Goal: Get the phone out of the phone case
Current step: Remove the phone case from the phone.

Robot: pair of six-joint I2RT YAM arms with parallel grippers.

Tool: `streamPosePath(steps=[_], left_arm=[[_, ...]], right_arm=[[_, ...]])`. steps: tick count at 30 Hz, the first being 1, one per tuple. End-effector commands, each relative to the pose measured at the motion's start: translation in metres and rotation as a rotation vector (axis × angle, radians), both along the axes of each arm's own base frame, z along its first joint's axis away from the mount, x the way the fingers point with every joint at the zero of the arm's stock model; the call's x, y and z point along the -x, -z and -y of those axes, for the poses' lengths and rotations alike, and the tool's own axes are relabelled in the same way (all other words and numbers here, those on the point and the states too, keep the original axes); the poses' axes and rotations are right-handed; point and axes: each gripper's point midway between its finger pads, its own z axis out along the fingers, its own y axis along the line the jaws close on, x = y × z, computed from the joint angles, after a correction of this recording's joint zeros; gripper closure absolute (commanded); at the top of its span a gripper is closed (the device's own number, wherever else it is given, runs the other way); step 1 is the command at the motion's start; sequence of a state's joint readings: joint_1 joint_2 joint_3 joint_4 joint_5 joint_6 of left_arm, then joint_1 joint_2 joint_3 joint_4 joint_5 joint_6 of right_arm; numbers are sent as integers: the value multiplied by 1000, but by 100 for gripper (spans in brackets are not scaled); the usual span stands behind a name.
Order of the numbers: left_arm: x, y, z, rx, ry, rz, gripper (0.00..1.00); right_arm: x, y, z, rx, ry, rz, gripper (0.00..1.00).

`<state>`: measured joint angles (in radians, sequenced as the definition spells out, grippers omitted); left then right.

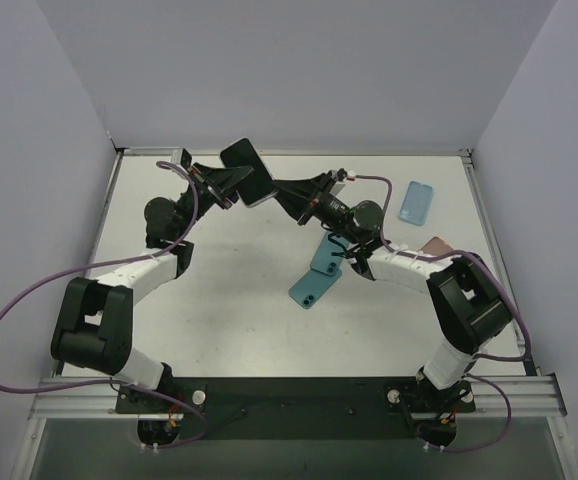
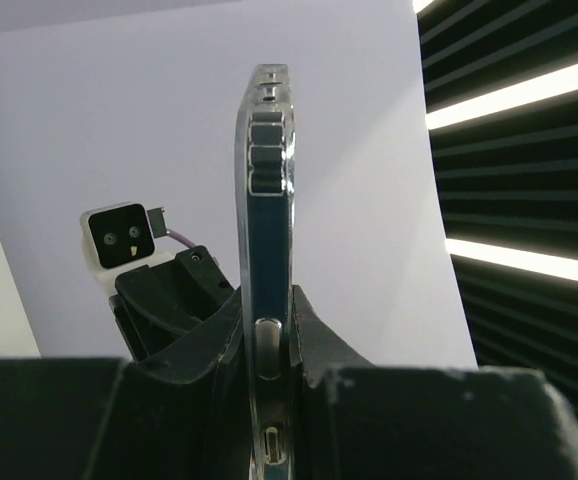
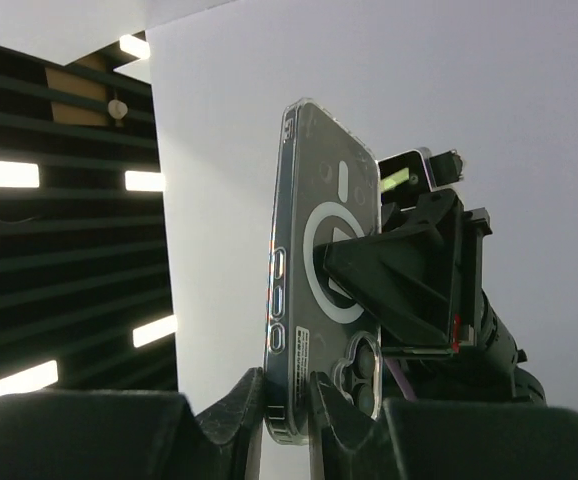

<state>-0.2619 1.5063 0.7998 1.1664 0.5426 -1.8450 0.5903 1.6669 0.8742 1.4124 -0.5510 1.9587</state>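
Over the white, lilac-walled table (image 1: 229, 300) — left gripper (image 1: 239, 183) and right gripper (image 1: 278, 190) clamp the seemingly cased phone (image 1: 245, 160).

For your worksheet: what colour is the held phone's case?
The case is clear and transparent, seen best in the right wrist view.

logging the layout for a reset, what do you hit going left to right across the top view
left gripper → cased phone, held up between both grippers → right gripper → stacked teal phones → light blue case → pink item
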Motion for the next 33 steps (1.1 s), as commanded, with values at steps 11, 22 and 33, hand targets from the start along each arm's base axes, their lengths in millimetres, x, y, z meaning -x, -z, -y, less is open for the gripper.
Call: streamPosePath(steps=[11,22,33], left_arm=[[136,-185,-40,316,31,689,100],[172,-225,-60,429,50,777,100],[198,-248,-80,532,64,826,100]], right_arm=[[19,-41,-23,-228,-77,56,100],[16,-73,-28,-309,-81,84,100],[14,-77,-40,-326,-88,90,100]])
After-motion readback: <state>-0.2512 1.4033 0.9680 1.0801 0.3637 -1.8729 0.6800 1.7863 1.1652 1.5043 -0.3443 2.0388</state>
